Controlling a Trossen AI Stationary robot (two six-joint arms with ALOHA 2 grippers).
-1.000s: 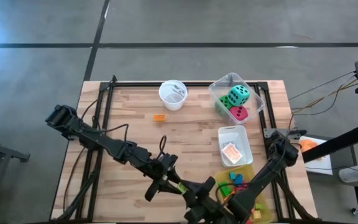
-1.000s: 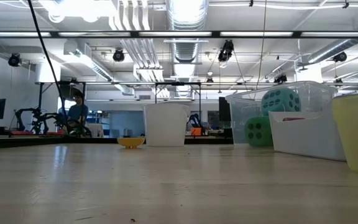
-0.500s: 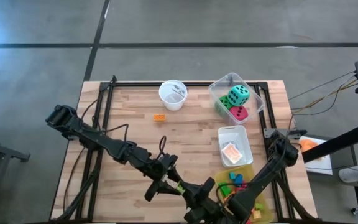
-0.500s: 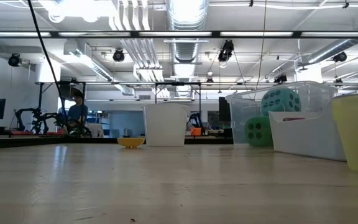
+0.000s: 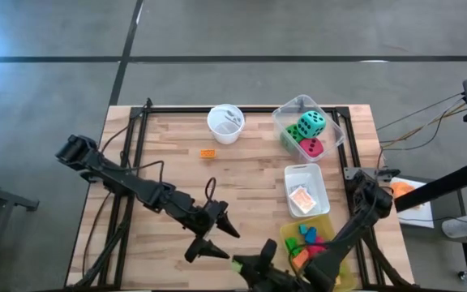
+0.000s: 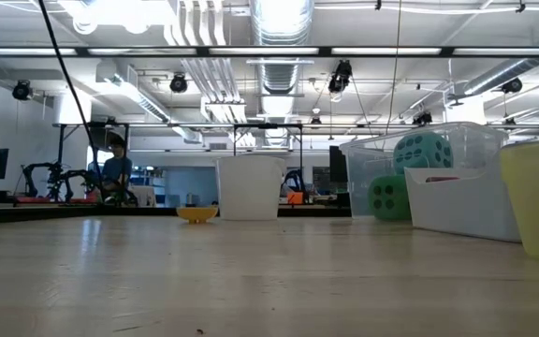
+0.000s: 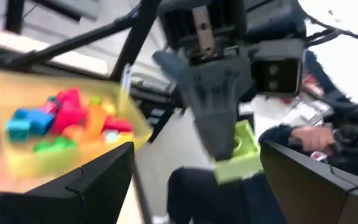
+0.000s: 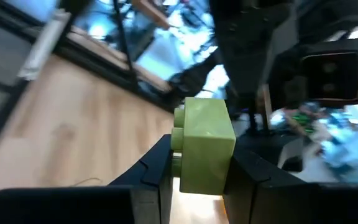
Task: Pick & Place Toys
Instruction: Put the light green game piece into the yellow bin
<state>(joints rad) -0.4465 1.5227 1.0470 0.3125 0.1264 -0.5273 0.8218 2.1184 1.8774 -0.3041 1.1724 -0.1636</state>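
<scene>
Left gripper [image 5: 215, 233] near worktop's front edge, fingers spread, released; right gripper [image 8: 197, 163] opposite, clenching green block [image 8: 205, 146].

A lime-green block [image 8: 202, 146], teal [image 5: 312, 123], green [image 5: 289, 135] and pink [image 5: 311, 148] dice with dark pips, an orange block [image 5: 207, 152], pale wood bench [image 5: 169, 162].

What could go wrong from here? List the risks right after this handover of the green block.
1. The right gripper pinches the light green block only at one end, so the block could twist or slip out.
2. The left gripper, open, sits close to the right one at the table's near edge; the arms could clip each other as they part.
3. The yellow bin already holds many blocks; a dropped block might bounce out.
</scene>
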